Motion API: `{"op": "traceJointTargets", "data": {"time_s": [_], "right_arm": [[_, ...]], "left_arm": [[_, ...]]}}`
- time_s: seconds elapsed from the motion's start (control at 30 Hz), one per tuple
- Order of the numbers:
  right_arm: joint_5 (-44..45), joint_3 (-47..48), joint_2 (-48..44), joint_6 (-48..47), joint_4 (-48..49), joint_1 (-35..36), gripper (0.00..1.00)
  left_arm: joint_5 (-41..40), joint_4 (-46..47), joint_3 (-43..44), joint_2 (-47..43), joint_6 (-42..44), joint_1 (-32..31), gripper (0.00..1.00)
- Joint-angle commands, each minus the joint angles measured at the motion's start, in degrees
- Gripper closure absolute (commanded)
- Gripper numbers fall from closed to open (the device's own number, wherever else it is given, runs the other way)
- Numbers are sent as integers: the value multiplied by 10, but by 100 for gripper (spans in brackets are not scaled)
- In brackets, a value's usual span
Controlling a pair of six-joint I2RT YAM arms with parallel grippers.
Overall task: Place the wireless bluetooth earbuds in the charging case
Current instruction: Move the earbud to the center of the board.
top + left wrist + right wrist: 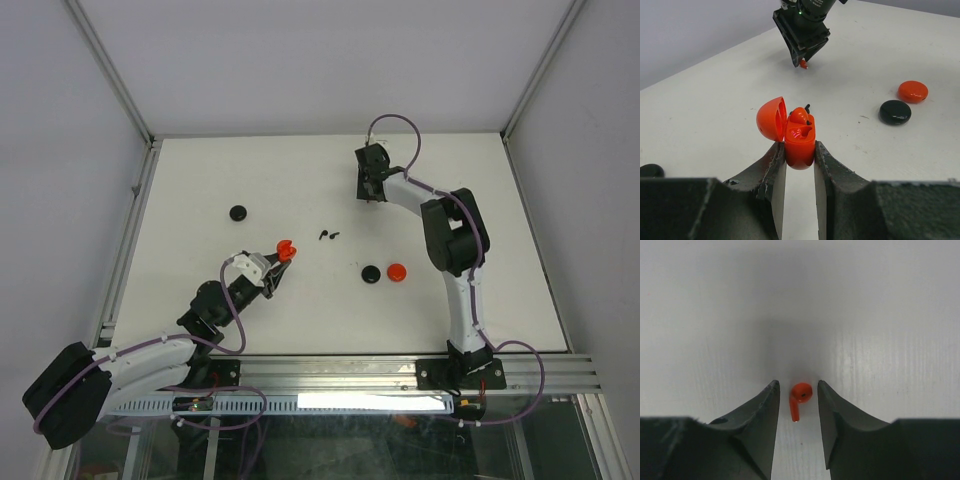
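My left gripper (277, 268) (799, 148) is shut on the base of an open red charging case (800, 142), which it holds upright with the lid (771, 119) swung left. A red earbud (799, 116) seems to sit in one slot. The case also shows in the top view (285, 250). My right gripper (371, 195) (796, 385) is open at the far middle of the table, its jaws on either side of a red earbud (800, 396) without touching it. That earbud also shows in the left wrist view (803, 64). Two black earbuds (328, 236) lie between the arms.
A black disc (238, 212) lies at the far left. A black disc (371, 273) and a red disc (396, 271) lie side by side right of centre, also in the left wrist view (895, 111) (913, 91). Metal rails edge the table.
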Motion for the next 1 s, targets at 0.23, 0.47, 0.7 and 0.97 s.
{"op": "traceJointTargets", "data": {"time_s": [0.23, 0.47, 0.7, 0.97], "right_arm": [[-16, -15, -9, 11, -13, -1, 75], [-49, -73, -59, -12, -15, 23, 84], [-91, -146, -150, -34, -33, 80, 84], [-106, -194, -207, -53, -84, 172, 84]], "left_arm": [[19, 8, 14, -11, 13, -6, 100], [23, 5, 15, -12, 15, -6, 100], [23, 0, 14, -20, 13, -7, 100], [11, 2, 8, -34, 10, -6, 100]]}}
